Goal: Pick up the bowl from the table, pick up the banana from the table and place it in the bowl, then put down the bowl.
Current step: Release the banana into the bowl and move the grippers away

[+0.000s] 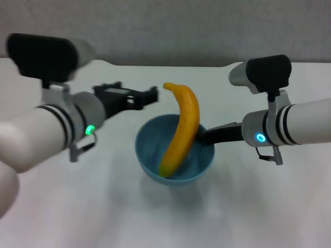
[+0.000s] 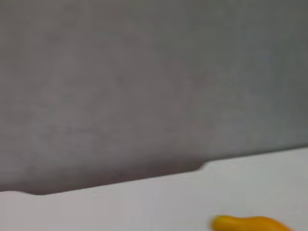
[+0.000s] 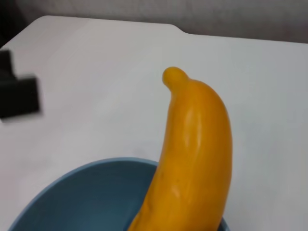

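The light-blue bowl (image 1: 176, 155) is at the middle of the white table (image 1: 77, 206). The yellow-orange banana (image 1: 183, 129) stands in it, its lower end on the bowl's bottom and its upper end leaning out over the far rim. My right gripper (image 1: 207, 137) is shut on the bowl's right rim. My left gripper (image 1: 147, 97) is open and empty, just left of the banana's upper tip and apart from it. The right wrist view shows the banana (image 3: 197, 154) rising from the bowl (image 3: 86, 192). The banana's tip (image 2: 250, 224) shows in the left wrist view.
The table's far edge has a shallow notch (image 2: 115, 185) in front of a grey wall. A black part of the left gripper (image 3: 19, 96) shows in the right wrist view. Bare white tabletop lies around the bowl.
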### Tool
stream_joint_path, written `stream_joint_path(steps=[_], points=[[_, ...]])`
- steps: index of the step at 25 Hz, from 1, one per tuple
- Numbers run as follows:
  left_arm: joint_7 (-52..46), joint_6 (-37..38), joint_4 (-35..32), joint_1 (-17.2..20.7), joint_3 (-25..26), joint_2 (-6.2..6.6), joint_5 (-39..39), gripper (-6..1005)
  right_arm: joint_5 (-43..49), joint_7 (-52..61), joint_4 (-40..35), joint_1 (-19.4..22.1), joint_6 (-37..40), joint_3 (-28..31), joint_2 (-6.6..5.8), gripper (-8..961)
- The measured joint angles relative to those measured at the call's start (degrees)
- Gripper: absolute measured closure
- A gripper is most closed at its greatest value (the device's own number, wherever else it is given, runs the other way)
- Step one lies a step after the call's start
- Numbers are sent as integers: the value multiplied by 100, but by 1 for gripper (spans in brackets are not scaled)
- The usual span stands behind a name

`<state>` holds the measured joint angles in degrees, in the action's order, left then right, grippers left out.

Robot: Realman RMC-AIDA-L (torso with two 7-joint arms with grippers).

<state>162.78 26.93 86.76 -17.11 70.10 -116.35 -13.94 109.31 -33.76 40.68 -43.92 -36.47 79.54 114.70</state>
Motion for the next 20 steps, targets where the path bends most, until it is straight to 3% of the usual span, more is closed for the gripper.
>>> stream_joint_path(steps=[7,13,20], points=[[0,-302,-404,258,530,-3,390,102,325,-7,23,16,-6,245,-1,837],[-55,-1776,-1076,639,606,-34,950,104,475,-20,-332,-145,-26,538,-8,834],[-37,-3235,-2463,449,880,-27,966,103,523,-122,-1261,-797,-111,797,-16,831]])
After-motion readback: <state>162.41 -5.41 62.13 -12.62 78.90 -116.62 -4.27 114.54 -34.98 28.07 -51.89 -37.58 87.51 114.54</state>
